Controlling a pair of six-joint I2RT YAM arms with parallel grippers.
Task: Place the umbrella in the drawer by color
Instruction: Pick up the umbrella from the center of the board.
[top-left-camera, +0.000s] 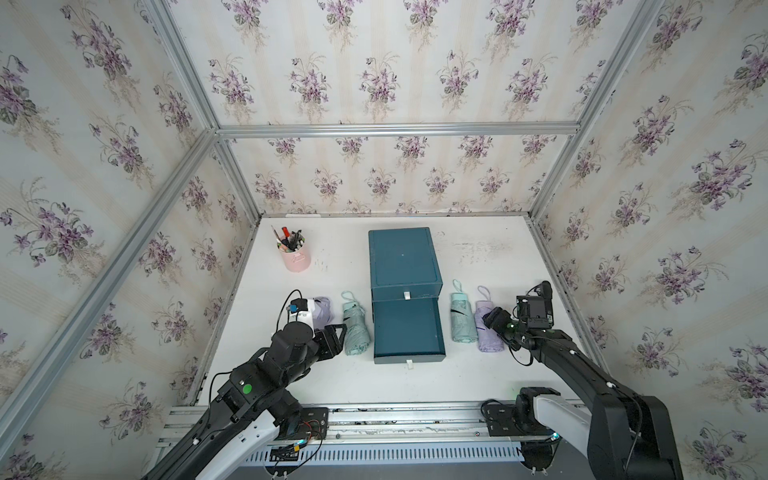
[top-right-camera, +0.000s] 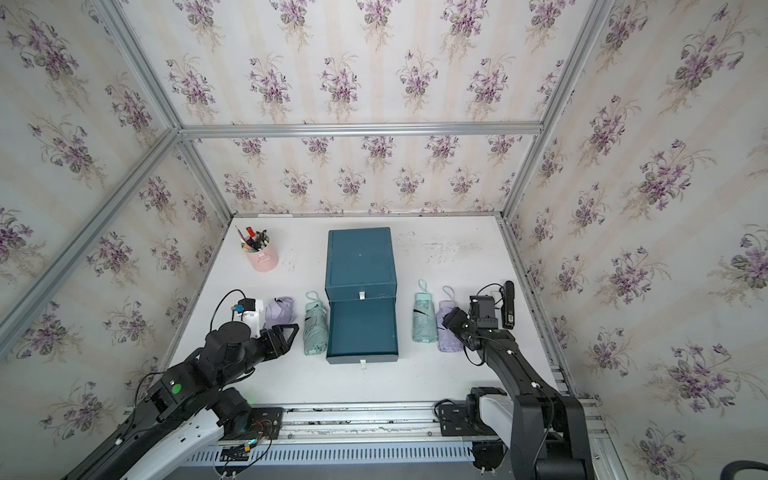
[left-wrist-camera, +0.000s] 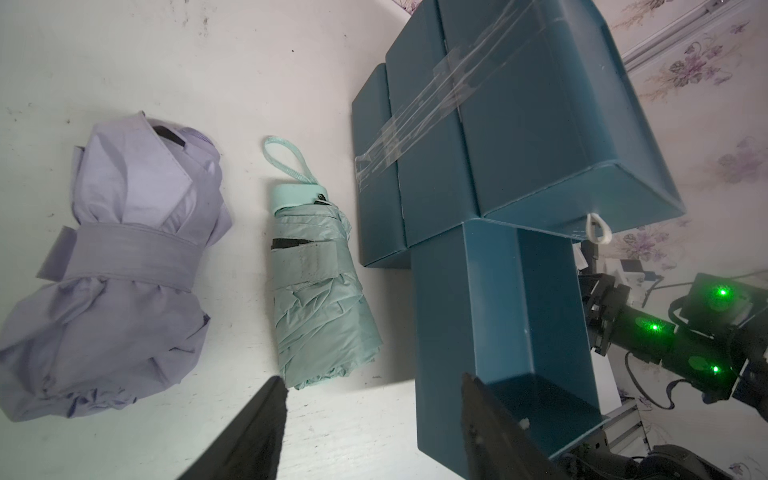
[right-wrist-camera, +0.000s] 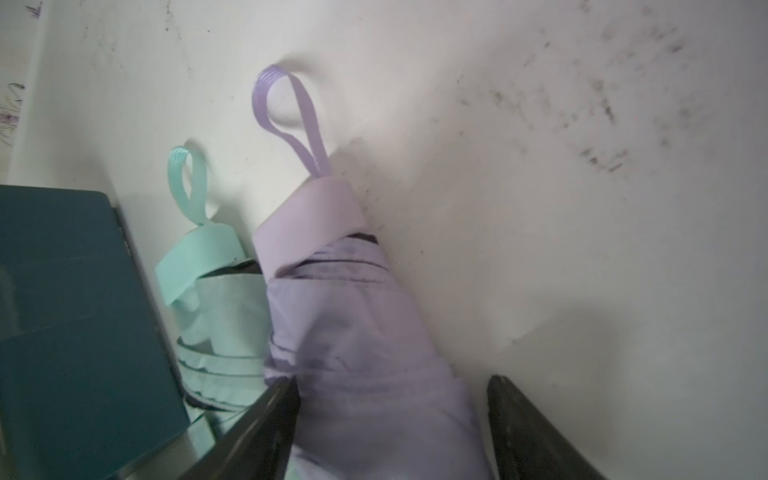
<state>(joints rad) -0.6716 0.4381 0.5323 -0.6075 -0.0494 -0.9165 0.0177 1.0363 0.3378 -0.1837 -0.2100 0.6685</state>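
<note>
Pre-grasp step: right end effector (right-wrist-camera: 392, 382) stood wide astride the right-side lilac umbrella (right-wrist-camera: 345, 316) lying on the table (top-left-camera: 478, 374) near the open drawer (top-left-camera: 409, 328), left end effector (left-wrist-camera: 373, 378) wide and empty; next move likely needed closing, then lifting.

Matt teal drawer (top-left-camera: 403, 262) with smooth faces, glossy clear tape (left-wrist-camera: 415, 124) on it, creased thin cloth of lilac umbrella (left-wrist-camera: 116, 266) and mint umbrella (left-wrist-camera: 320, 299), matt white tabletop (top-left-camera: 478, 374) with dark scuffs, brushed metal frame (top-left-camera: 395, 129)

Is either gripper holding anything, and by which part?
Nothing held. Right gripper straddles the purple umbrella mid-body, jaws open; left gripper open, empty.
</note>
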